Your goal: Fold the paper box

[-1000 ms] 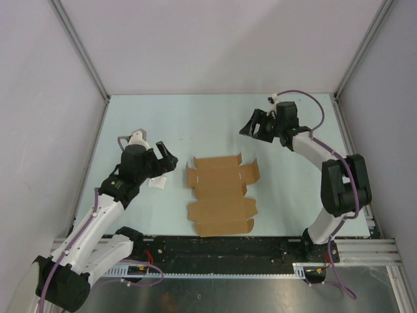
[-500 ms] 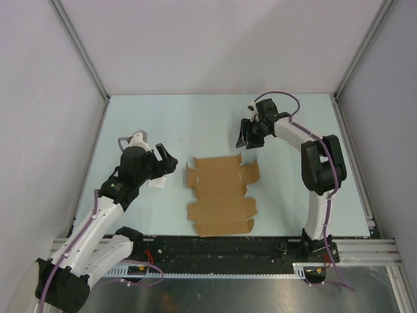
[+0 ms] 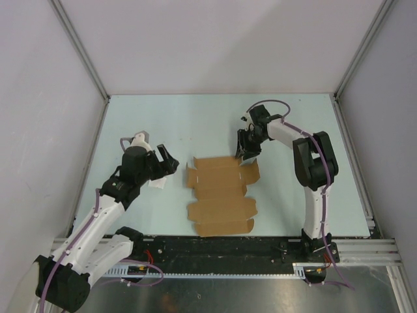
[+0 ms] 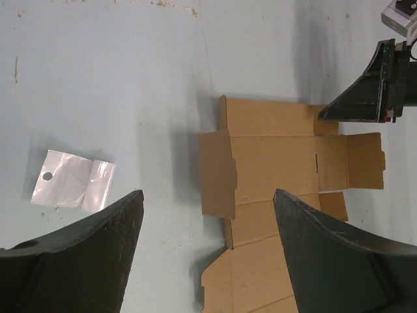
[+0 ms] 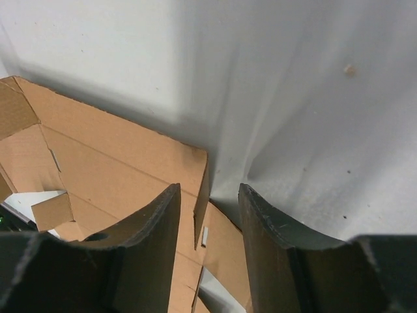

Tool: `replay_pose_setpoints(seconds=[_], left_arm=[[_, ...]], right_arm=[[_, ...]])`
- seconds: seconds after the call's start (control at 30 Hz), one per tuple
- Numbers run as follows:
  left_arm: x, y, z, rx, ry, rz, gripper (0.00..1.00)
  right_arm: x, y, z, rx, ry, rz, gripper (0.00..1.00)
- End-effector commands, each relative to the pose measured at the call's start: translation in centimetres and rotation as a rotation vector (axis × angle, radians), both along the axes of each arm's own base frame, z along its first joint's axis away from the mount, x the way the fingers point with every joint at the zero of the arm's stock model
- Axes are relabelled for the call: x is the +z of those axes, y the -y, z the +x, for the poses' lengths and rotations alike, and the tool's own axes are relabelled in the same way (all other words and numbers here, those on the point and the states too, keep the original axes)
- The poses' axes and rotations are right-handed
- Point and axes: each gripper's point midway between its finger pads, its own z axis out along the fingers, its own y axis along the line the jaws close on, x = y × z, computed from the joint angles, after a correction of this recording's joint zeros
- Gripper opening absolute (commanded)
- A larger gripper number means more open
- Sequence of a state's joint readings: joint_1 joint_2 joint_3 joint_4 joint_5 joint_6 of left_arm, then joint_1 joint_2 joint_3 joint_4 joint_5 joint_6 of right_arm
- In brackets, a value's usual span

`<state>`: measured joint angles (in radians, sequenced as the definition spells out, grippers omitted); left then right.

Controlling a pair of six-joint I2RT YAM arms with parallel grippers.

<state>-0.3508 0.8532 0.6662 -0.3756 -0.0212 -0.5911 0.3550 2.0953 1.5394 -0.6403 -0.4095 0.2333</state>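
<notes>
The paper box (image 3: 221,192) lies as a flat brown many-flapped sheet in the middle of the table. In the left wrist view the paper box (image 4: 280,163) shows its creases and side tabs. My left gripper (image 3: 169,158) hovers just left of the sheet, open and empty (image 4: 208,195). My right gripper (image 3: 244,151) is down at the sheet's far right corner. In the right wrist view its jaws (image 5: 208,188) stand partly apart on either side of a raised flap edge (image 5: 201,195) of the paper box (image 5: 98,150), with a gap on each side.
A small clear plastic bag (image 4: 71,180) lies on the table left of the sheet, under my left arm (image 3: 156,183). Grey walls close the table at the back and sides. A black rail (image 3: 221,248) runs along the near edge.
My right gripper has come nearer and lower, from behind the sheet to its far right corner, and its jaws have narrowed. The left gripper has barely moved.
</notes>
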Motion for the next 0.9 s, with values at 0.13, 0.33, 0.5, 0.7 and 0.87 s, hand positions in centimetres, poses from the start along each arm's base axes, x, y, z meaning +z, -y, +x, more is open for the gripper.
replay_pose_setpoints(seconds=[0.13,0.33,0.5,0.7,0.87], left_arm=[[0.3,0.1,0.1,-0.01,0.025,-0.009,0.86],[0.1,0.0,0.0,-0.009,0.022,-0.008,0.86],[-0.6,0.0,-0.2,-0.006,0.007,-0.007,0.86],[-1.8,0.0,-0.3,0.009,-0.034,-0.017,0.84],[-2.2,0.0,-0.4,0.021,-0.047,-0.026,0.83]], right_arm=[[0.6,-1.3,1.2,0.005,0.021,0.022,0.37],[0.1,-1.2,1.4,0.003,0.025,0.015,0.23],[1.2,-0.8,1.8,-0.011,0.095,0.011,0.06],[3.0,-0.7,1.2,0.036,0.234,-0.016,0.0],[3.8,-0.3,0.0,0.062,0.354,-0.044,0.0]])
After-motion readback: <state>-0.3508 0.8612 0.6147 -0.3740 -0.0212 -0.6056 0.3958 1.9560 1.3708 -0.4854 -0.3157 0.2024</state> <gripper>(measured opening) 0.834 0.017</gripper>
